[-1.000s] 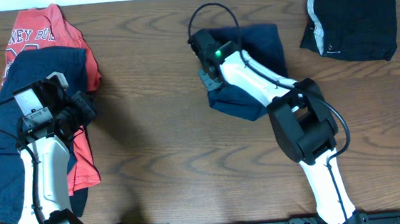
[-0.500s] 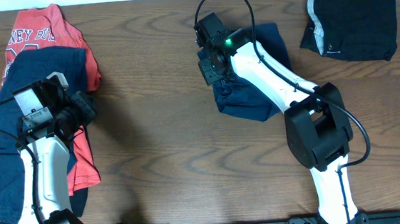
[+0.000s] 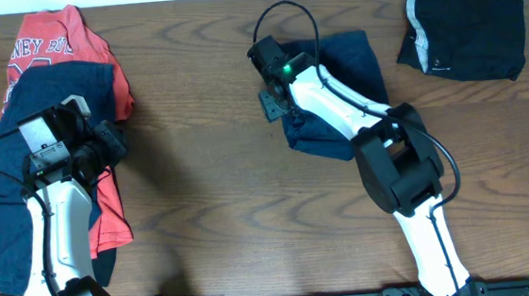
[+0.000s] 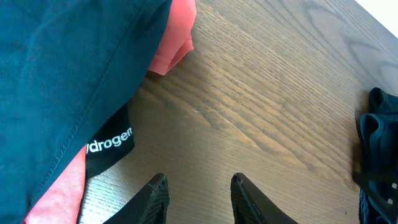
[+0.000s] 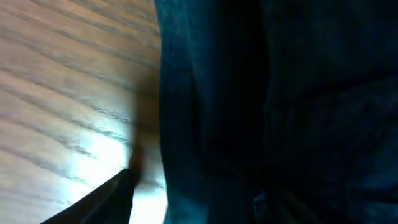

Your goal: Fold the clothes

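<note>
The clothes lie in three spots. At the left is a pile with a red T-shirt (image 3: 67, 41) under navy shorts (image 3: 53, 103). Another pair of navy shorts (image 3: 340, 90) lies folded at the table's middle back. A black garment with a grey stripe (image 3: 468, 23) lies folded at the back right. My right gripper (image 3: 274, 89) is low at the left edge of the middle shorts (image 5: 261, 93). It is open, with one finger (image 5: 106, 199) over bare wood beside the hem and the other lost against dark cloth. My left gripper (image 4: 198, 182) hovers open over bare wood beside the pile (image 4: 62, 74).
The brown wooden table (image 3: 221, 199) carries everything. A black label with white lettering (image 4: 109, 146) sticks out under the pile's navy cloth, beside the red T-shirt (image 4: 174, 37). A black cable loops above the right wrist (image 3: 282, 14). The arm bases stand along the front edge.
The right gripper has opened and let go of the middle shorts' left edge, pulling back slightly after reaching toward the back. The left arm has not moved.
</note>
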